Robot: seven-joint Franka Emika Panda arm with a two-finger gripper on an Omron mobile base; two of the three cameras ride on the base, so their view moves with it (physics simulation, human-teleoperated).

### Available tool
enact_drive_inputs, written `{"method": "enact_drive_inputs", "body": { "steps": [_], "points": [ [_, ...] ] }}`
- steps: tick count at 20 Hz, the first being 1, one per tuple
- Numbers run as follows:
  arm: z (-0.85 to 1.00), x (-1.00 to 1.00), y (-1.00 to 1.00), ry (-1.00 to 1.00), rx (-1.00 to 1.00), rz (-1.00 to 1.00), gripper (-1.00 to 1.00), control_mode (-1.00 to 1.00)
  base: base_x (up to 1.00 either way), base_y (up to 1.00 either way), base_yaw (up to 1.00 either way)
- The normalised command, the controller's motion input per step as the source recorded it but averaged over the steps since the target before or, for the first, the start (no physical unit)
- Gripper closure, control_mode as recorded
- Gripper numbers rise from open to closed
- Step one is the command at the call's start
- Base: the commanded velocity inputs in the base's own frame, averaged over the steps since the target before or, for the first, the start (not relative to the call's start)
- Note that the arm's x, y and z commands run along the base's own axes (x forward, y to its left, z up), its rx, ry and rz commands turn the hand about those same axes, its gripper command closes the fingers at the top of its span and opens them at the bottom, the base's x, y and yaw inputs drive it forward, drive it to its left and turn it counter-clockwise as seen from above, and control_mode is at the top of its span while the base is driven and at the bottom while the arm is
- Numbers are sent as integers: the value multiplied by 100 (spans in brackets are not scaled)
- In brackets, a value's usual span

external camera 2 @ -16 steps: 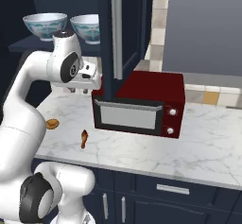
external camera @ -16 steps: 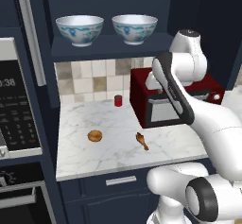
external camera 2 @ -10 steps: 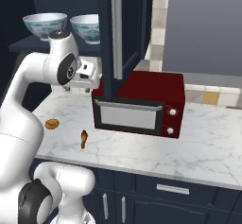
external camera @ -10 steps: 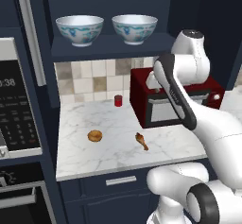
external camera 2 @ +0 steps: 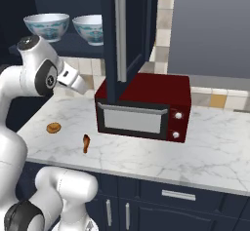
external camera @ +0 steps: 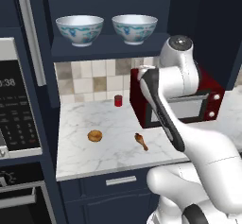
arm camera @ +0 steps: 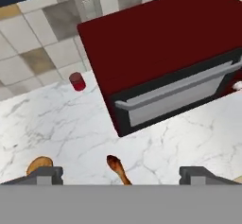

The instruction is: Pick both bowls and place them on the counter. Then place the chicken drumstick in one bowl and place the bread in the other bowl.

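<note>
Two bowls (external camera: 80,29) (external camera: 134,27) sit side by side on the shelf (external camera: 108,47) above the counter (external camera: 94,119). On the counter, left of the red oven (external camera: 189,102), lie one bun (external camera: 95,135), one drumstick (external camera: 141,141) and one can (external camera: 118,100). The gripper (arm camera: 120,173) hangs with jaws wide apart, empty; the drumstick lies between them in the hand view, the bun by the left finger.

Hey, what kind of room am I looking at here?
A kitchen, as a computer rendering. A red toaster oven sits on a marble counter with a tiled wall behind, two bowls stand on a dark shelf above, and a built-in microwave is at the left.
</note>
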Motion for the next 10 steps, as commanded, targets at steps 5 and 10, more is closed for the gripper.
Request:
{"method": "enact_drive_inputs", "body": {
  "steps": [5,10],
  "points": [
    [45,-7,6,-6,31,-17,-100,-100,0,0,0],
    [49,-6,0,-8,38,-4,-100,-100,0,0,0]
  ]
}}
